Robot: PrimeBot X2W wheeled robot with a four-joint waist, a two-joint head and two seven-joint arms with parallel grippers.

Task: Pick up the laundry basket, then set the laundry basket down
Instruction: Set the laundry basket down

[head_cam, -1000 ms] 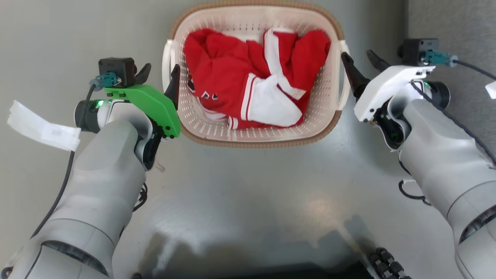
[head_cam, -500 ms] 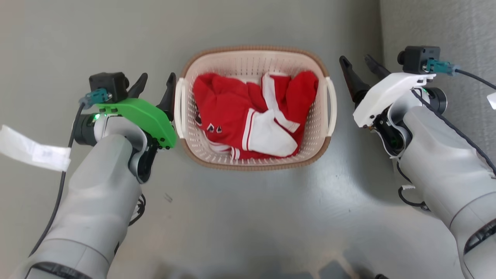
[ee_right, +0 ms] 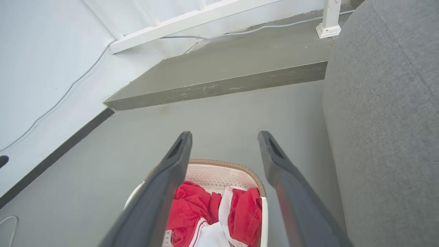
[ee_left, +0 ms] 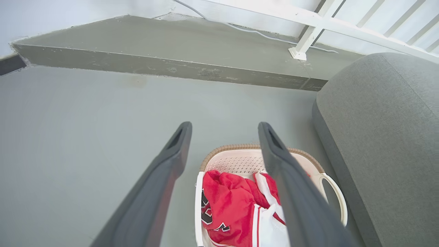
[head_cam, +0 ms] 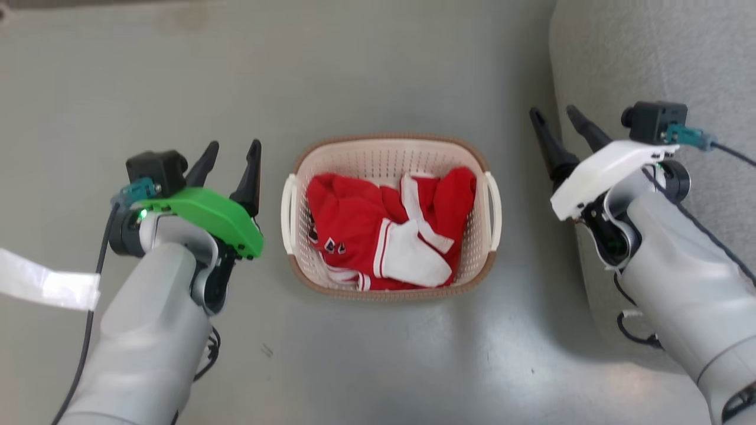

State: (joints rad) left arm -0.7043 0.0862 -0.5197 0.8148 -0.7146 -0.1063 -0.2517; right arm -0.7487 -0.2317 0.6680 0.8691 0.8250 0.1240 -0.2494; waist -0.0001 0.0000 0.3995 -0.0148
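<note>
**Basket on the floor, both grippers empty**

The basket (head_cam: 387, 160) sits on the grey floor (head_cam: 378, 59) with a red-and-white jersey (head_cam: 360, 224) heaped inside. It is probably light, its perforated plastic stiff with some flex. The left handle (head_cam: 287, 212) and right handle (head_cam: 495, 209) look the surest holds. The left gripper (head_cam: 234, 145), fingers spread, is near but clear of it. The right gripper (head_cam: 553, 112), also spread, is farther off, by the sofa (head_cam: 649, 59).
</note>
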